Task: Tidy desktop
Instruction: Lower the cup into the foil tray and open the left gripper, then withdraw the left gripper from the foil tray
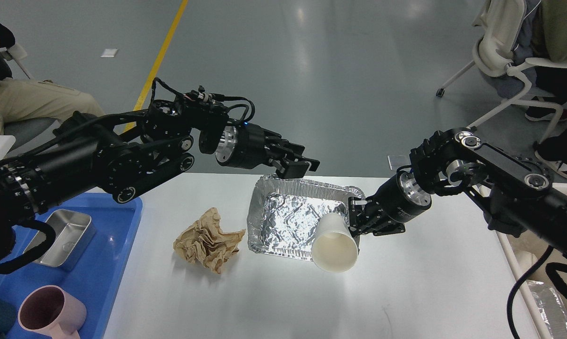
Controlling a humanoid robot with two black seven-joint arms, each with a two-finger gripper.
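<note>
Partly tidied at best: white paper cup [334, 244] tipped over the near rim of crumpled foil tray [296, 217] mid white desktop [283, 292], brown paper wad [207, 240] left of it, left gripper [296, 165] open, empty (right gripper [356, 219] pinching tray's rim).

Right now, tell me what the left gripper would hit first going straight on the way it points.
Probably the right arm or the desktop: the left gripper points right and down, above the foil tray's far rim. Depth is unclear.

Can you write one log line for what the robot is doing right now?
left claw: open, empty | right claw: shut on foil tray | paper cup: tipped over in tray
</note>
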